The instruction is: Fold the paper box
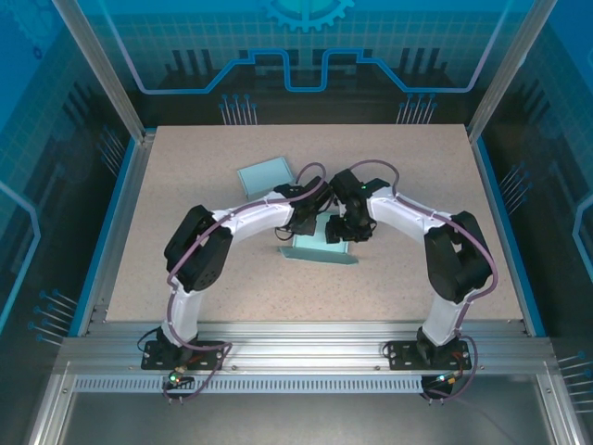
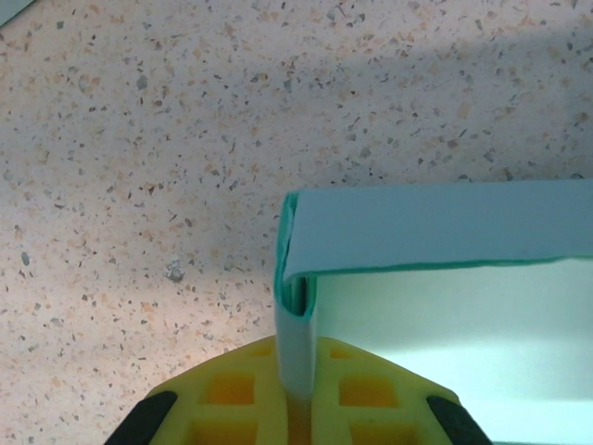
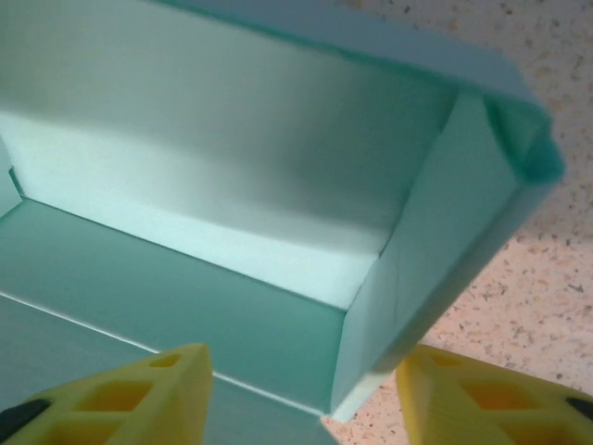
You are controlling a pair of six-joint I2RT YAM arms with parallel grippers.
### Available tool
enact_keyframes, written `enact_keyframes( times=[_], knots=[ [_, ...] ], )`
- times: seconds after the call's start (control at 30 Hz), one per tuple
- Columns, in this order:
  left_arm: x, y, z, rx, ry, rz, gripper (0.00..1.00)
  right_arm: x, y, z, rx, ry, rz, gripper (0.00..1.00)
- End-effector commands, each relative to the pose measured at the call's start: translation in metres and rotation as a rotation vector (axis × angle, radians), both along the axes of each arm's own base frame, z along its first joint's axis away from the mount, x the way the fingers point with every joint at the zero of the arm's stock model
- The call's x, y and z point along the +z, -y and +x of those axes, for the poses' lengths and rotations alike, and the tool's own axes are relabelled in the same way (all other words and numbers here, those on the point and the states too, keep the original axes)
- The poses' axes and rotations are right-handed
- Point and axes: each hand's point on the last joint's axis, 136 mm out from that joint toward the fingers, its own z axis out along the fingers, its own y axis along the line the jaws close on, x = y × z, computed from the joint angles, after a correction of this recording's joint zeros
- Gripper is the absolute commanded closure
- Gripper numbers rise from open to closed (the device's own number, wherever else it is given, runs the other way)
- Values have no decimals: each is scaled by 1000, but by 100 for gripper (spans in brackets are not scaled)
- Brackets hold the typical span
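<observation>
Two roles: left end effector (image 2: 296, 394) is clamping paper box (image 1: 324, 252) wall upright; right end effector (image 3: 301, 394), spread apart, is straddling its cnr.

The left arm (image 1: 199, 252) and right arm (image 1: 454, 258) arch inward from the near edge of the table (image 1: 167, 185) and meet over its middle. There the left gripper (image 1: 299, 224) and right gripper (image 1: 345, 228) sit close together, low over a teal box (image 1: 320, 251). The box lies partly under them with its near side showing as a long strip, the left jaws are nearly shut on its wall and the right jaws stand open, and a second teal piece (image 1: 266, 176) lies on the table just behind the left gripper, apart from the box.
</observation>
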Motion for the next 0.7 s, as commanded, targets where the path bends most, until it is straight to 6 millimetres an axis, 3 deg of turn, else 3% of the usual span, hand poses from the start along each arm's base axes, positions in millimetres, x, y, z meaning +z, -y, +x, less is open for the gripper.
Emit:
enact_keyframes(
  times=[0.0, 0.23, 0.67],
  knots=[
    [-50, -40, -31, -66, -195, 241, 91, 9, 1, 1, -42, -2, 63, 40],
    [-57, -55, -24, -104, -218, 389, 92, 21, 10, 4, -123, 15, 206, 36],
    [-68, -87, -21, -91, -223, 660, 97, 24, 27, 6, -173, 51, 162, 35]
  ],
)
